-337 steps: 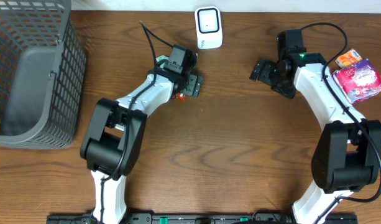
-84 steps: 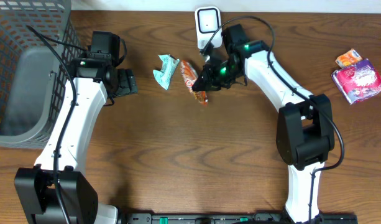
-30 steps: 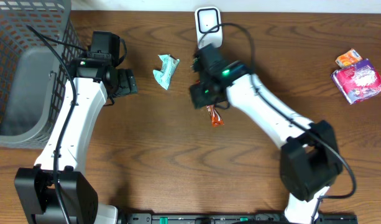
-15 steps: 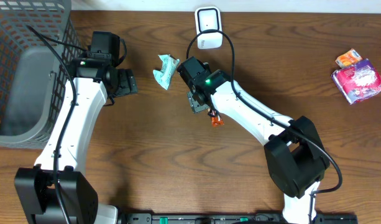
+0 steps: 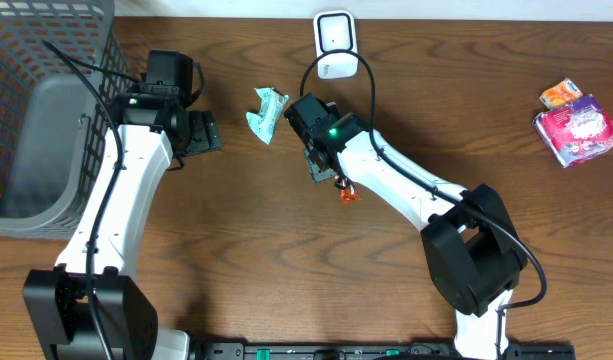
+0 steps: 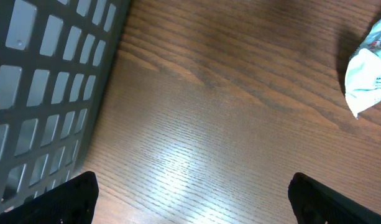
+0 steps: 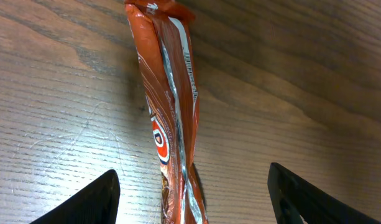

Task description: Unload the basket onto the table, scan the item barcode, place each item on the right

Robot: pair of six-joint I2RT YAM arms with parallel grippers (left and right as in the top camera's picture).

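**Stock entry: orange packet on the table, right tool released above it**

Orange packet [image 7: 171, 124]: a long, narrow foil sachet lying flat on the wooden table [image 5: 286, 280], just toward 12 o'clock of the table's centre and at 6 o'clock of the scanner [image 5: 335, 42]. The back seam faces up, with a silver and white strip running along it. A white roundel with a red mark shows on one face, but its lettering is folded out of reading. Overhead, only the crimped end shows, poking out at 5 o'clock from under the arm.

Right gripper [image 7: 193, 202]: released, with its jaws part open. One of its fingers [image 7: 84, 199] lies on each side of the sachet and clear of it, so nothing is grasped.

Left gripper [image 6: 190, 205]: released and holding nothing, poised over bare wood beside the basket [image 5: 46, 120], which stands at 9 to 10 o'clock on the table.

Scanner: a white unit with a dark-framed white window, at the 12 o'clock edge of the table.

Pale green wrapper [image 5: 266, 113]: crumpled, at 10 o'clock of the right gripper and well apart from the left one. Its small print is too blurred to read.

Pink packet [image 5: 578, 128]: at 2 o'clock on the table, patterned, with no readable text. A small orange packet [image 5: 559, 94] touches it at its 11 o'clock corner
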